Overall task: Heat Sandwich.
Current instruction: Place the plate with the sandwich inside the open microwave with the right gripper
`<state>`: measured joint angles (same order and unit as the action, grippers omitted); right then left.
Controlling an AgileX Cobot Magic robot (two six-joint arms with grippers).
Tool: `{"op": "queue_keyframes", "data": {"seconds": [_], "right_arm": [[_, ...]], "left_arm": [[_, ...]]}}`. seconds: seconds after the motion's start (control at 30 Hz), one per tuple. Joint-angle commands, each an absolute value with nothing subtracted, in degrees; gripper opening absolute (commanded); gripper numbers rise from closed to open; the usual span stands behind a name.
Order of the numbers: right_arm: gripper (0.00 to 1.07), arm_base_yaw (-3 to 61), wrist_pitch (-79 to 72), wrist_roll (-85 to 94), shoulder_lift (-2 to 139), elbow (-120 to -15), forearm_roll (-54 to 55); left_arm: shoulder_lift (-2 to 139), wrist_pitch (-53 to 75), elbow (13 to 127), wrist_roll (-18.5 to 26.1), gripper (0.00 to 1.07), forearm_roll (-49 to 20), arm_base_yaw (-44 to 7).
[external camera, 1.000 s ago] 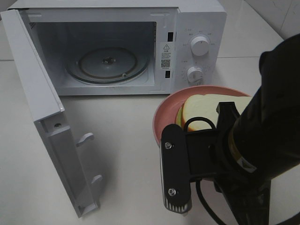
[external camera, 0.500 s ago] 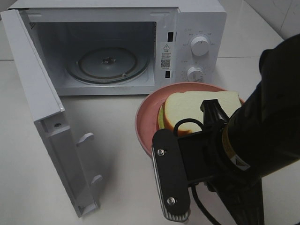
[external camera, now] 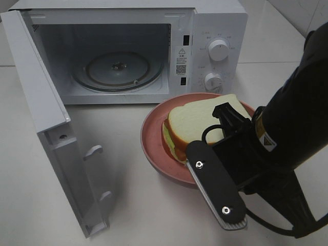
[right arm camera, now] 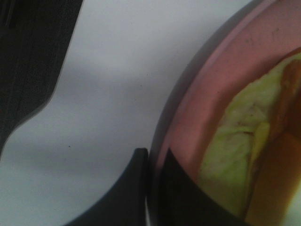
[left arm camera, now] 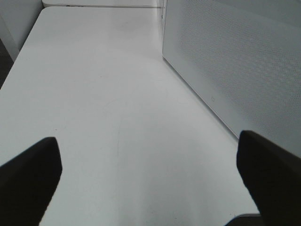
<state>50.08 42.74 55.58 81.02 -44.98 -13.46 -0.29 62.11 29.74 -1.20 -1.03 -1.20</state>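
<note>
The microwave (external camera: 220, 20) is gleaming white against an equally white desk (external camera: 138, 205), its door (left arm camera: 235, 61) showing fine dotted mesh. The plate (external camera: 148, 146) is glowing pink; the sandwich (external camera: 192, 123) is showing cream bread, tan crust and yellow-green filling.

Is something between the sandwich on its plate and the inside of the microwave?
Nothing visible does. The door is swung open to the left, the turntable holds nothing, and no object lies between the plate with the sandwich and the microwave.

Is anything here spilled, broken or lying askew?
Nothing stands out. The sandwich lies whole on the pink plate, whose rim the right gripper pinches. The microwave door stands wide open. No spill shows.
</note>
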Motion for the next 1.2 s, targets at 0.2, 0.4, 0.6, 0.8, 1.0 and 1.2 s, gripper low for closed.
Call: {"op": "queue_keyframes", "data": {"seconds": [0.2,0.4,0.6,0.8,1.0,1.2], "right_arm": [[0.01,43.72,39.88,74.08,80.44,-44.86,-7.62],[0.01,42.23,39.59,76.26,80.44,-44.86,-6.42],[0.00,42.23,38.33,76.83,80.50,-44.92,-5.96],[0.00,42.23,37.24,77.06,81.93,-46.12,-5.84],[0.00,42.28,36.90,77.06,86.23,-50.94,-5.84],[0.00,42.28,36.44,77.12,90.13,-55.18,-5.79]], "left_arm": [[-1.55,61.31,29.62,-1.09,0.96,-0.92,-1.49],[-1.55,61.31,29.62,-1.09,0.96,-0.92,-1.49],[-1.55,61.31,29.62,-1.09,0.96,-0.92,-1.49],[-1.55,61.31,29.62,-1.09,0.96,-0.92,-1.49],[-1.55,61.31,29.62,-1.09,0.96,-0.92,-1.49],[-1.55,61.31,29.62,-1.09,0.96,-0.92,-1.49]]}}
